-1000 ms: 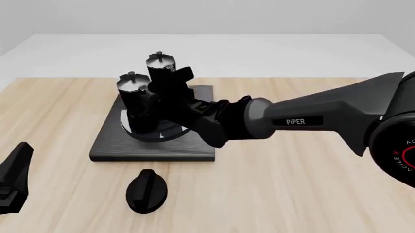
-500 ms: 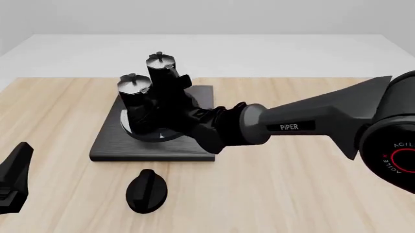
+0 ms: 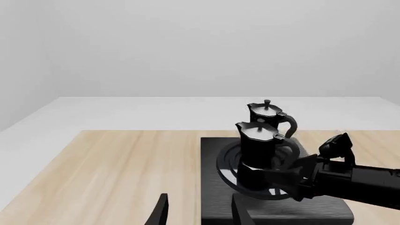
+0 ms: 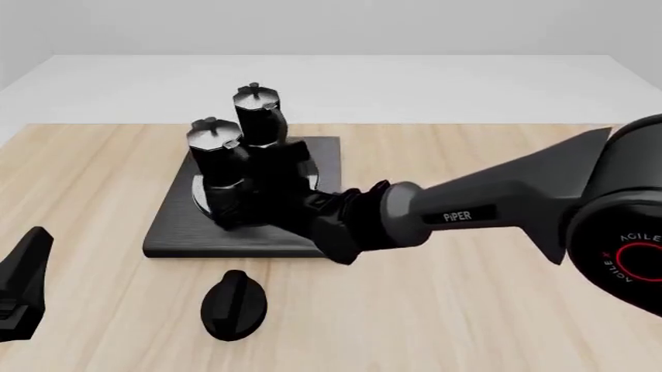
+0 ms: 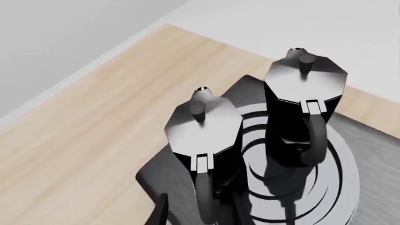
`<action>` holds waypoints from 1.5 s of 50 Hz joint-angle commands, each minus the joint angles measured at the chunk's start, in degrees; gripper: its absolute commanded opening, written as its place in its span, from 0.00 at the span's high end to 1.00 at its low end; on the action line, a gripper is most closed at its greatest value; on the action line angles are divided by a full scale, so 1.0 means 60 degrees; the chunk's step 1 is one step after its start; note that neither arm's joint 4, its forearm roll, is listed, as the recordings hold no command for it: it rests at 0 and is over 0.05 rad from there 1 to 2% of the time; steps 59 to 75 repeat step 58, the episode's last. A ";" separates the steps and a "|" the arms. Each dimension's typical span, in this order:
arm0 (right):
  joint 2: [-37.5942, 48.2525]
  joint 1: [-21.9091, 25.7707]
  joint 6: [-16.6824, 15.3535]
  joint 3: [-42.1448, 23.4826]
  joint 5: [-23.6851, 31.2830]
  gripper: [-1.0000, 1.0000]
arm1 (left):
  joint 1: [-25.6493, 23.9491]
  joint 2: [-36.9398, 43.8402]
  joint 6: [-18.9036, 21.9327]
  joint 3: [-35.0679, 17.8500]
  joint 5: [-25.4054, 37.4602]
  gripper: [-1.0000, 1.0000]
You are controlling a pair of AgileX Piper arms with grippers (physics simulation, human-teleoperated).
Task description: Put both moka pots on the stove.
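1. The desk [image 4: 466, 310] is made of pale wood, and everything else is carried on it.
2. The right arm [image 4: 497, 205] is stretched across the desk to the stove from the stove's right.
3. The stove [image 4: 170, 236] is laid flat on the desk. Its shiny rings are partly hidden by the pots.
4. Both moka pots are stood upright on the stove, close together. The far pot [image 4: 256, 108] is set at the back of the stove's rings. The near pot [image 4: 215, 167] is set at the left front of the rings.
5. The task looks done, so the letting-go step is judged to be in hand.
6. A black oval knob [image 4: 234, 304] is laid on the desk just in front of the stove. It is not in the way.
7. The right pincer [image 5: 196, 213] is spread apart at the stove's front. The near pot's handle [image 5: 201, 187] is seen between its fingers, and it does not look squeezed.
8. Next, the right pincer should be pulled straight back from the stove. The handle could be bumped, and the near pot could be knocked over.
9. The left pincer [image 3: 197, 213] is spread apart and nothing is held in it. It is parked well to the stove's left and front.
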 commanded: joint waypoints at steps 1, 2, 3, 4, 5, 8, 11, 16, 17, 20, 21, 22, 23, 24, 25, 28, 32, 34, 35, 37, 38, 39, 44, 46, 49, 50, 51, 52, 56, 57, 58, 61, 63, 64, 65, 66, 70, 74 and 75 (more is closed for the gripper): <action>-0.0492 -0.0212 0.0124 0.0940 -0.0435 0.00 | -0.0001 0.0002 -0.0002 0.0000 -0.0001 0.00; -0.0589 -0.0237 0.0094 0.1089 -0.0484 0.00 | 0.0000 -0.0001 -0.0001 0.0000 0.0000 0.00; -0.0699 -0.0359 0.0030 0.1302 -0.0572 0.00 | 0.0001 0.0001 -0.0003 0.0000 0.0000 0.00; -0.0793 -0.0367 -0.0014 0.1453 -0.0628 0.00 | 0.0000 0.0002 -0.0001 0.0000 -0.0001 0.00; -0.0914 -0.0441 -0.0039 0.1673 -0.0716 0.00 | -0.0002 0.0000 -0.0002 0.0000 0.0000 0.00; -0.1043 -0.0580 -0.0055 0.1928 -0.0798 0.00 | 0.0000 -0.0001 -0.0001 0.0000 0.0000 0.00; -0.1293 -0.0653 0.0024 0.2390 -0.0966 0.00 | 0.0000 0.0003 -0.0002 0.0000 -0.0001 0.00; -0.1574 -0.0471 0.0108 0.3231 -0.1358 0.00 | -0.0001 0.0004 0.0000 0.0000 -0.0002 0.00; -0.1604 -0.0486 0.0244 0.3428 -0.1423 0.00 | -0.0003 0.0005 0.0000 0.0000 -0.0003 0.00; -0.1667 -0.0361 0.0272 0.3698 -0.1566 0.00 | -0.0001 -0.0002 -0.0002 0.0000 0.0001 0.00; -0.1717 -0.0426 0.0301 0.3878 -0.1654 0.00 | -0.0001 0.0001 -0.0001 0.0000 0.0000 0.00; -0.1702 -0.0414 0.0555 0.4015 -0.1710 0.00 | -0.0002 0.0001 0.0002 0.0000 0.0000 0.00; -0.1804 -0.0351 0.0534 0.4232 -0.1823 0.00 | -0.0001 0.0003 0.0001 0.0000 -0.0001 0.00; -0.1870 -0.0381 0.0524 0.4372 -0.1881 0.00 | 0.0000 0.0001 0.0001 0.0000 -0.0001 0.00; -0.1900 -0.0370 0.0618 0.4495 -0.1925 0.00 | -0.0001 -0.0002 0.0000 0.0000 0.0001 0.00; -0.2342 -0.0348 0.0603 0.5075 -0.2096 0.00 | -0.0001 -0.0002 0.0000 0.0000 0.0001 0.00; -0.3056 -0.0463 0.0639 0.5815 -0.2234 0.00 | 0.0000 0.0001 0.0000 0.0000 0.0000 0.00; -0.3476 -0.0523 0.0593 0.6184 -0.2262 0.00 | 0.0001 0.0000 0.0001 0.0000 0.0000 0.00; -0.3866 -0.0617 0.0559 0.6471 -0.2250 0.00 | 0.0002 -0.0003 0.0000 0.0000 0.0001 0.00; -0.4365 -0.0672 0.0507 0.6821 -0.2232 0.00 | -0.0001 0.0001 0.0002 0.0000 0.0000 0.00; -0.4751 -0.0822 0.0525 0.7104 -0.2233 0.00 | 0.0000 0.0000 0.0000 0.0000 0.0000 0.00; -0.5022 -0.0879 0.0456 0.7266 -0.2195 0.00 | 0.0001 0.0000 0.0001 0.0000 0.0000 0.00; -0.6194 -0.1212 0.0385 0.8064 -0.2042 0.00 | 0.0000 0.0002 -0.0001 0.0000 -0.0001 0.00; -0.6663 -0.1333 0.0351 0.8395 -0.1993 0.00 | 0.0000 -0.0001 0.0000 0.0000 0.0001 0.00; -0.7775 -0.1600 0.0281 0.9030 -0.1704 0.00 | 0.0001 -0.0002 -0.0002 0.0000 0.0001 0.00; -0.8041 -0.1686 0.0315 0.9193 -0.1633 0.00 | 0.0000 0.0002 -0.0001 0.0000 -0.0001 0.00; -0.8327 -0.1787 0.0273 0.9348 -0.1538 0.00 | 0.0000 0.0001 0.0001 0.0000 -0.0001 0.00; -0.8694 -0.1808 0.0270 0.9544 -0.1389 0.00 | -0.0002 0.0001 -0.0001 0.0000 -0.0001 0.00; -0.9894 -0.1984 0.0121 0.9948 -0.0680 0.00 | 0.0000 -0.0001 -0.0001 0.0000 0.0000 0.00; -1.0281 -0.2004 0.0126 1.0048 -0.0430 0.00 | 0.0000 0.0001 0.0000 0.0000 0.0000 0.00; -1.0727 -0.2092 0.0020 1.0155 -0.0150 0.00 | 0.0001 -0.0004 0.0001 0.0000 0.0002 0.00; -1.0727 -0.2092 0.0020 1.0155 -0.0150 0.00 | 0.0001 -0.0004 0.0001 0.0000 0.0002 0.00; -1.0727 -0.2092 0.0020 1.0155 -0.0150 0.00 | 0.0001 -0.0004 0.0001 0.0000 0.0002 0.00; -1.0727 -0.2092 0.0020 1.0155 -0.0150 0.00 | 0.0001 -0.0004 0.0001 0.0000 0.0002 0.00; -1.0727 -0.2092 0.0020 1.0155 -0.0150 0.00 | 0.0001 -0.0004 0.0001 0.0000 0.0002 0.00; -1.0727 -0.2092 0.0020 1.0155 -0.0150 0.00 | 0.0001 -0.0004 0.0001 0.0000 0.0002 0.00; -1.0727 -0.2092 0.0020 1.0155 -0.0150 0.00 | 0.0001 -0.0004 0.0001 0.0000 0.0002 0.00; -1.0727 -0.2092 0.0020 1.0155 -0.0150 0.00 | 0.0001 -0.0004 0.0001 0.0000 0.0002 0.00; -1.0727 -0.2092 0.0020 1.0155 -0.0150 0.00 | 0.0001 -0.0004 0.0001 0.0000 0.0002 0.00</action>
